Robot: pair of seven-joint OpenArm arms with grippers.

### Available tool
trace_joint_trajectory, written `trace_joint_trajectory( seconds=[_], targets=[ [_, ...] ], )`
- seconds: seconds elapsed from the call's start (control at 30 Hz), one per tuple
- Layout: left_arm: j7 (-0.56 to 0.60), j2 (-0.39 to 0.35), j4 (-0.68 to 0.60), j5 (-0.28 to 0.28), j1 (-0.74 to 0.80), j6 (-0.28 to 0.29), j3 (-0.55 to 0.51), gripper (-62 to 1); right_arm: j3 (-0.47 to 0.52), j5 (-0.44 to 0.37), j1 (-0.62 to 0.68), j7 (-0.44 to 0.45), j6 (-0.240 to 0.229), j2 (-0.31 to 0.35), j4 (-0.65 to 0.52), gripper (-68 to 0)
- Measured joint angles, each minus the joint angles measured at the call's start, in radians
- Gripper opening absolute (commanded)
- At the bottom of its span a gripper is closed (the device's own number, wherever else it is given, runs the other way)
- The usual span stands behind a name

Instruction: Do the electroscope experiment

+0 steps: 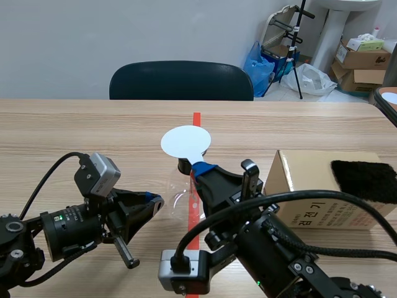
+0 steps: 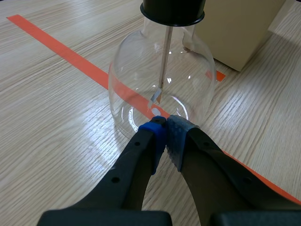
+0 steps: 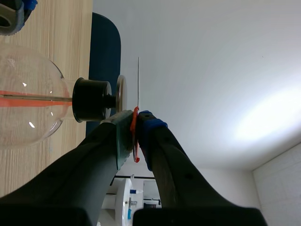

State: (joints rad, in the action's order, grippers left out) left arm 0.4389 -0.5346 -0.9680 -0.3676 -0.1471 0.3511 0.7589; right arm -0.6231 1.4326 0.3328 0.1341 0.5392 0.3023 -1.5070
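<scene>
Where the orange-red tape line [image 2: 70, 59] crosses the worktop [image 2: 51, 141], the electroscope [image 1: 182, 186] stands upright on it, near the middle between my two arms. Its body is a clear round glass flask [image 2: 136, 70] closed by a black stopper [image 2: 172, 10]. A thin metal rod [image 2: 165, 56] runs down from the stopper into the flask, and a small foil leaf [image 2: 156, 97] hangs at its lower end; I cannot tell whether it is spread. A round metal top plate [image 3: 121, 92] sits on the stopper.

My right fingers [image 3: 143, 123] are closed on a thin white disc [image 1: 186, 141], gripping it at its near edge, where an orange-red strip shows between the pads. The disc is roughly level, with its face up. From my right wrist it shows edge-on, just above the top plate, with a narrow gap between the two.

My left fingers [image 2: 160, 129] are pressed together with nothing between them. They lie low over the worktop, their pads at the foot of the flask. Whether they touch the glass, I cannot tell.

On my right, beyond the right arm, a cardboard box [image 1: 304, 177] rests on the worktop with a black cloth [image 1: 365, 179] lying on top of it. A dark chair [image 1: 181, 81] stands at the far edge of the worktop.
</scene>
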Motion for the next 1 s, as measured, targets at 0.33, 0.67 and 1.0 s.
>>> trace_joint_trajectory(
  seconds=[0.33, 0.67, 1.0],
  targets=[
    [0.0, 0.0, 0.0, 0.0, 0.0, 0.0, 0.0, -57.9, 0.0, 0.0, 0.0, 0.0, 0.0, 0.0, 0.0, -66.3],
    [0.0, 0.0, 0.0, 0.0, 0.0, 0.0, 0.0, -57.9, 0.0, 0.0, 0.0, -0.024, 0.0, 0.0, 0.0, -66.2],
    [0.0, 0.0, 0.0, 0.0, 0.0, 0.0, 0.0, -57.9, 0.0, 0.0, 0.0, -0.247, 0.0, 0.0, 0.0, -66.2]
  ],
)
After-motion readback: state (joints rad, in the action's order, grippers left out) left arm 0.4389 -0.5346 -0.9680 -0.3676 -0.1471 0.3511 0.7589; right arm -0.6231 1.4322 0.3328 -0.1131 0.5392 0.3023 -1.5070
